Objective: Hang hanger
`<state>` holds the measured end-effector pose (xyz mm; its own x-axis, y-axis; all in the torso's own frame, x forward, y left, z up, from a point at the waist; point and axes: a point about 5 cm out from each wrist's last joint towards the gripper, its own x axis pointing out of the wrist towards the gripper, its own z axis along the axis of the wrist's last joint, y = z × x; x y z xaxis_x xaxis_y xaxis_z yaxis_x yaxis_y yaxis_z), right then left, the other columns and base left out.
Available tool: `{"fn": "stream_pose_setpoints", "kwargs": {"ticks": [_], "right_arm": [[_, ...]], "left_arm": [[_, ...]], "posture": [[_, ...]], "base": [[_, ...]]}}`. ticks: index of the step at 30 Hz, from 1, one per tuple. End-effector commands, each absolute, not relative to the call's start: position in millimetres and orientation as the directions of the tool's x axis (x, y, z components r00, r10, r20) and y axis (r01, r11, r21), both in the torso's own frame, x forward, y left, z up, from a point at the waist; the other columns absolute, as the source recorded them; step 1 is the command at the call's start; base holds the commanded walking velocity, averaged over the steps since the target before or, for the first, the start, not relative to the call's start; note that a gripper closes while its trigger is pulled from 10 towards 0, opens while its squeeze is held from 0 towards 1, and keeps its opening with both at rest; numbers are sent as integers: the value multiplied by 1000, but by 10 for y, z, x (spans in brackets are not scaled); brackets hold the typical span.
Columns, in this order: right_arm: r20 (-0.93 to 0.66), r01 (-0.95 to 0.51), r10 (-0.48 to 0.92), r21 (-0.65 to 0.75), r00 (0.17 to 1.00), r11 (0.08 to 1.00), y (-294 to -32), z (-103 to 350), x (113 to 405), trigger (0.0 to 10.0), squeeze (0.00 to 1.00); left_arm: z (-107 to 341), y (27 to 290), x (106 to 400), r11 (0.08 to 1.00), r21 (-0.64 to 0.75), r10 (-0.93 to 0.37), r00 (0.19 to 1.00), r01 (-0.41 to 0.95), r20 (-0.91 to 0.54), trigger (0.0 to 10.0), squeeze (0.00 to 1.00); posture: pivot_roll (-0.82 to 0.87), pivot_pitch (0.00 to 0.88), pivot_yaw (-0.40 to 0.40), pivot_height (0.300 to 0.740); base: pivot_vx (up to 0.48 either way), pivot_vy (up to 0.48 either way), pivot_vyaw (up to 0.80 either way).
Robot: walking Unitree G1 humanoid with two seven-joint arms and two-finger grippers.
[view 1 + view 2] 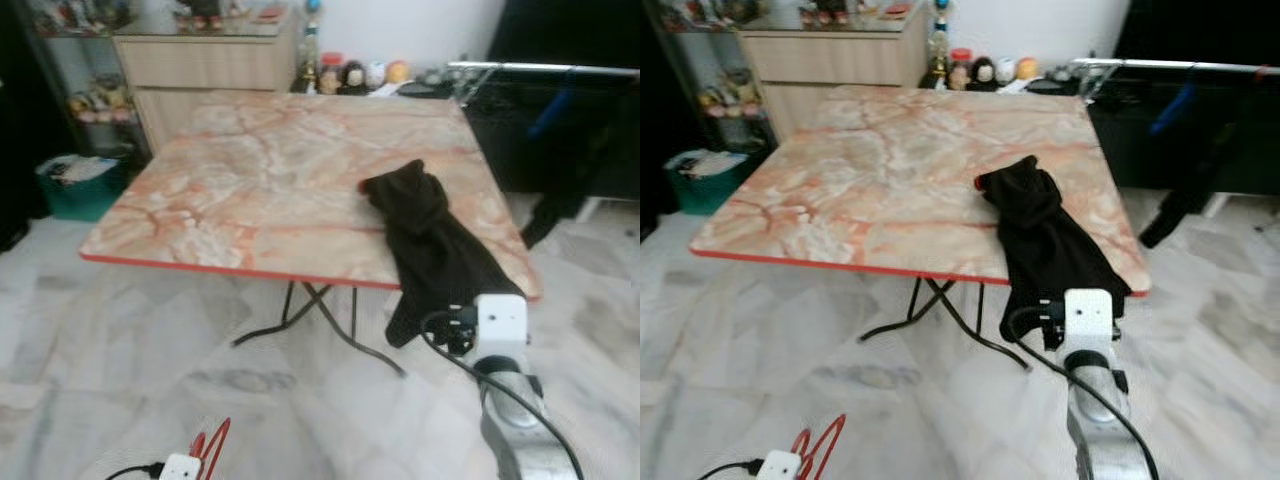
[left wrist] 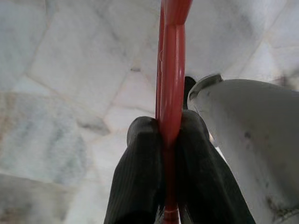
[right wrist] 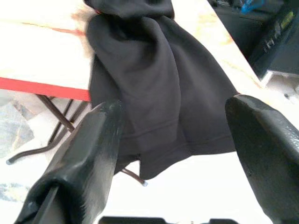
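A red plastic hanger (image 2: pixel 171 79) is clamped between the two black fingers (image 2: pixel 140 177) of my left gripper (image 2: pixel 169 140), high above the marble floor; its red loop (image 1: pixel 212 442) shows at the bottom of the head view. A black garment (image 1: pixel 432 245) lies on the marble-topped table (image 1: pixel 260 180) and hangs over its front right edge. My right gripper (image 3: pixel 175 140) is open, raised in front of the hanging part of the garment (image 3: pixel 159 79), apart from it. A metal clothes rail (image 1: pixel 540 69) runs at the back right.
A wooden cabinet (image 1: pixel 200 70) and small bottles and jars (image 1: pixel 345 72) stand behind the table. A teal bin (image 1: pixel 80 185) sits at the left. Dark clothes (image 1: pixel 565 140) hang under the rail. The table's folding legs (image 1: pixel 320 320) cross below.
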<state>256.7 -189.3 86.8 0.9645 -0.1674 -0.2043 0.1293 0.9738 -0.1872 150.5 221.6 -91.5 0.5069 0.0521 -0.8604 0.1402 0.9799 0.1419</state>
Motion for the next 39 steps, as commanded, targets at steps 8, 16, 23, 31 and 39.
{"fn": "stream_pose_setpoints", "kwargs": {"ticks": [8,16,23,31,39], "right_arm": [[-332,142,-221,-246,917,959,-2031,424,2512,10000,0],[-556,98,-251,-291,793,952,-2105,-311,2205,10000,0],[-674,110,-228,-213,703,971,-2148,-627,1958,10000,0],[-821,69,-210,-205,531,976,-2153,-928,1472,10000,0],[-792,124,-202,-160,576,979,-2105,-886,1599,10000,0]], "left_arm": [[-981,2235,1301,982,116,34,464,150,-885,10000,0],[-978,2154,1366,983,113,31,473,146,-881,10000,0],[-987,2089,1379,982,113,27,475,154,-879,10000,0],[-932,2360,1356,981,140,58,479,137,-876,10000,0],[-893,2407,1440,976,162,72,490,144,-869,10000,0]], "posture": [[-92,0,-20,727],[-85,0,-6,727],[-84,0,7,727],[-70,0,11,727],[-85,0,18,727]], "base": [[-251,0,0],[-252,0,0],[-252,0,0],[-251,0,0],[-62,0,0]]}}
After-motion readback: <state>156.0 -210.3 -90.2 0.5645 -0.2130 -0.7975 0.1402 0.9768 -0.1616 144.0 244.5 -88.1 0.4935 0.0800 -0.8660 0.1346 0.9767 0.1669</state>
